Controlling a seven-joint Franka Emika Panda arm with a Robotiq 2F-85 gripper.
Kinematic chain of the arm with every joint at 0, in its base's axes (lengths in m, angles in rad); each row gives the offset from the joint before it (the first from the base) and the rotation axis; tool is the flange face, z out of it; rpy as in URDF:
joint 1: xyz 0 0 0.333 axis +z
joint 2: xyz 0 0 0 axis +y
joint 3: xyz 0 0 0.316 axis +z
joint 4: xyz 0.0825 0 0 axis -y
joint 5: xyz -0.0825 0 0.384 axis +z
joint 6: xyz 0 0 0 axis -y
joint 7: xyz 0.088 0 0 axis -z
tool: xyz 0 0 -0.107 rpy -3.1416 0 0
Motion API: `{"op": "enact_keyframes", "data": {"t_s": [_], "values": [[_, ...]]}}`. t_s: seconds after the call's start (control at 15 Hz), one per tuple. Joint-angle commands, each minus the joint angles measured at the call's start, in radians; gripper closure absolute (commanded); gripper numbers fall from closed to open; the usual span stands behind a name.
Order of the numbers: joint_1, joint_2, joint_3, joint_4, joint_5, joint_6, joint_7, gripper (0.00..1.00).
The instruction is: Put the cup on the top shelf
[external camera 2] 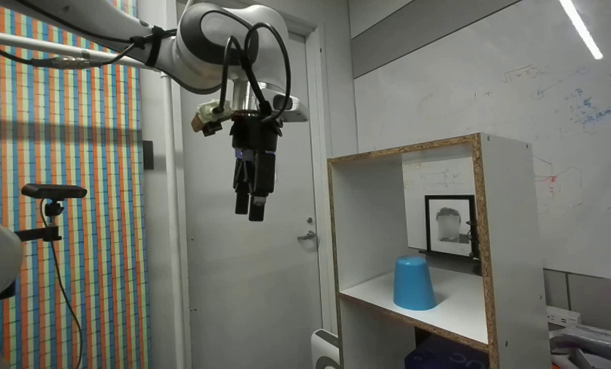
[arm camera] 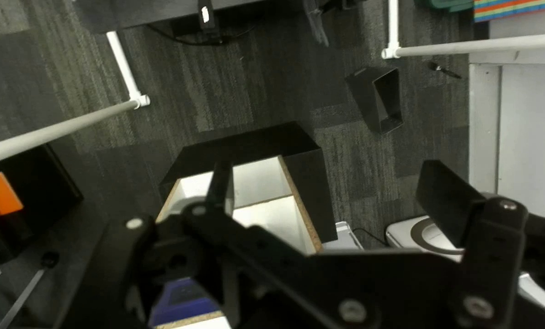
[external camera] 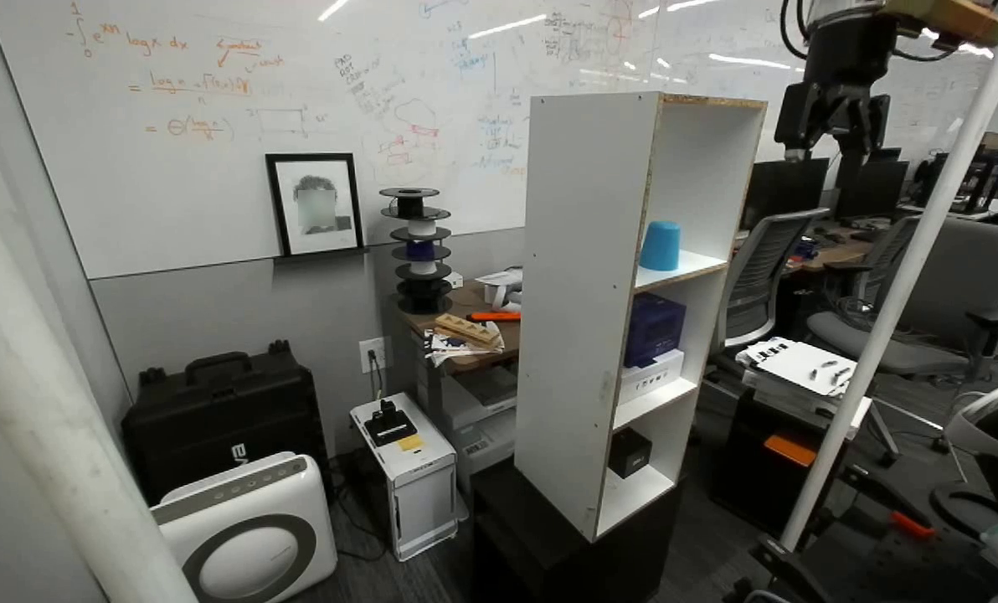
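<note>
The small bright blue cup point(external camera: 661, 246) stands upside down in the highest compartment of the tall white shelf unit point(external camera: 583, 276). It also shows in an exterior view point(external camera 2: 413, 283), apart from the side walls. The uppermost board point(external camera 2: 433, 153) is above the cup; its front edge shows in an exterior view point(external camera: 712, 101). My gripper point(external camera: 824, 157) hangs pointing down, out in front of the unit's open side, apart from the cup. In the wrist view its fingers point(arm camera: 327, 183) are wide apart with nothing between them. The cup does not show in the wrist view.
A blue-purple box point(external camera: 655, 328) on a white box fills the middle compartment. A black box point(external camera: 630, 452) sits in the lowest one. The unit stands on a black base point(external camera: 541, 536). White poles point(external camera: 901, 293) and chairs point(external camera: 951, 293) stand nearby.
</note>
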State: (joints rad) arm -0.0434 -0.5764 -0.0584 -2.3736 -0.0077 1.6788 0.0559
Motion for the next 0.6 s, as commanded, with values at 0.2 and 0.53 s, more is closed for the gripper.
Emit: {"op": "enact_keyframes", "data": {"t_s": [0.2,0.53], "values": [[-0.023,-0.072,0.041,-0.339,-0.239,0.485,-0.024,0.00],[-0.051,0.015,-0.040,-0.392,-0.250,0.899,-0.078,0.00]]}}
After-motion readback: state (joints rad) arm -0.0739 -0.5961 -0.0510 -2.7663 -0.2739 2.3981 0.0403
